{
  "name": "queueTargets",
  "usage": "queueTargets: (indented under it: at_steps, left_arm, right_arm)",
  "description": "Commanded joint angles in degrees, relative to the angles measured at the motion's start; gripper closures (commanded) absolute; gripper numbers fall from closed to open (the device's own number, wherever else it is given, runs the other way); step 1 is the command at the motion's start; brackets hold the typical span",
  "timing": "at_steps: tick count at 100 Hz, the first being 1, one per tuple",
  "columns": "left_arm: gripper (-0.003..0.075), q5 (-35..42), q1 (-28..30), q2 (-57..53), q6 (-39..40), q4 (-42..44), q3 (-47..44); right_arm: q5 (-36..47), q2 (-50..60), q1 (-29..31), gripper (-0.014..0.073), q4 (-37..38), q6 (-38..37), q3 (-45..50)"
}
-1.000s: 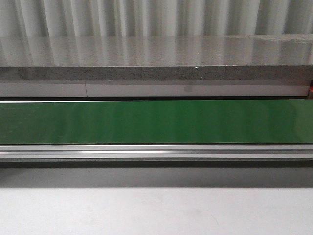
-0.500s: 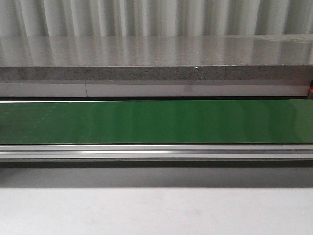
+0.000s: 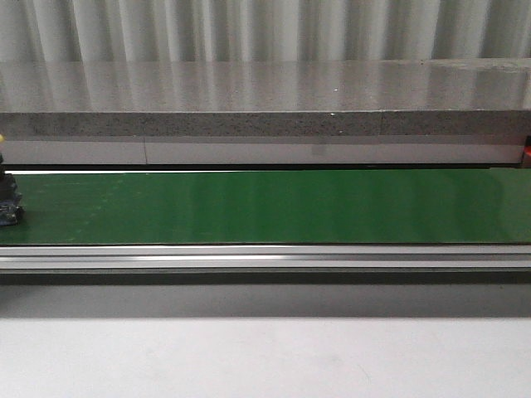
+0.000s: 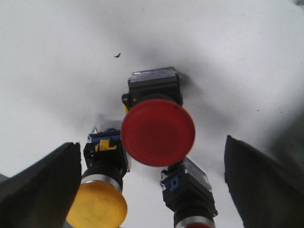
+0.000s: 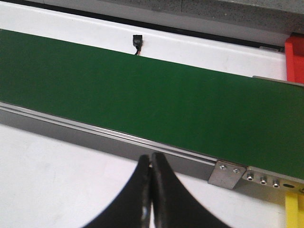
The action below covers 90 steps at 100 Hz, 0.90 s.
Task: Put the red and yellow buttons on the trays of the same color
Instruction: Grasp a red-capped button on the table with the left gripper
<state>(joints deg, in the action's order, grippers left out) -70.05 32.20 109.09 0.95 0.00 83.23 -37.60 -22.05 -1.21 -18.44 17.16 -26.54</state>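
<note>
In the left wrist view my left gripper (image 4: pixel 152 190) is open above a white surface with three buttons between its fingers (image 4: pixel 40 190). A red button (image 4: pixel 157 133) stands upright on its black base. A yellow button (image 4: pixel 97 209) stands upright close to one finger, and a second red-capped button (image 4: pixel 190 197) stands beside it. None is gripped. My right gripper (image 5: pixel 151 164) is shut on nothing, just before the green conveyor belt (image 5: pixel 156 99). A red piece (image 5: pixel 294 59) and a yellow piece (image 5: pixel 294 209) at the belt's end may be the trays.
The green belt (image 3: pixel 274 207) runs across the front view with a metal rail (image 3: pixel 265 257) along its near side. A dark object (image 3: pixel 8 206) sits on the belt at the far left edge. A grey stone ledge (image 3: pixel 265 108) lies behind.
A dark object has come into the front view at the left end of the belt. Nothing else differs.
</note>
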Motion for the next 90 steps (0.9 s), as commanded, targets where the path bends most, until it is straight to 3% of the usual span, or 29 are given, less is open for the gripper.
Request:
queueTargets:
  at_steps: [1, 27, 36, 53, 63, 90]
  left_arm:
    - [0.0134, 0.56, 0.41, -1.48, 0.71, 0.00, 1.21]
    - [0.0156, 4.56, 0.41, 0.13, 0.71, -0.66, 1.21]
    - [0.0235, 4.56, 0.41, 0.42, 0.60, -0.79, 1.21]
    - [0.0469, 4.56, 0.41, 0.44, 0.00, -1.13, 1.21]
    - [0.0552, 4.68, 0.41, 0.44, -0.28, -1.13, 1.21]
    - [0.0559, 3.54, 0.22, -2.20, -0.41, -1.00, 1.21]
  right_arm:
    - [3.75, -0.41, -0.12, 0.0660, -0.65, 0.53, -1.41]
    - [3.82, -0.41, -0.12, 0.0660, -0.65, 0.53, -1.41]
    - [3.82, -0.41, -0.12, 0.0660, -0.65, 0.53, -1.41]
    - [3.82, -0.41, -0.12, 0.0660, -0.71, 0.53, -1.41]
    - [3.82, -0.41, -0.12, 0.0660, -0.71, 0.53, -1.41]
    - [3.82, -0.41, -0.12, 0.0660, -0.71, 0.53, -1.41]
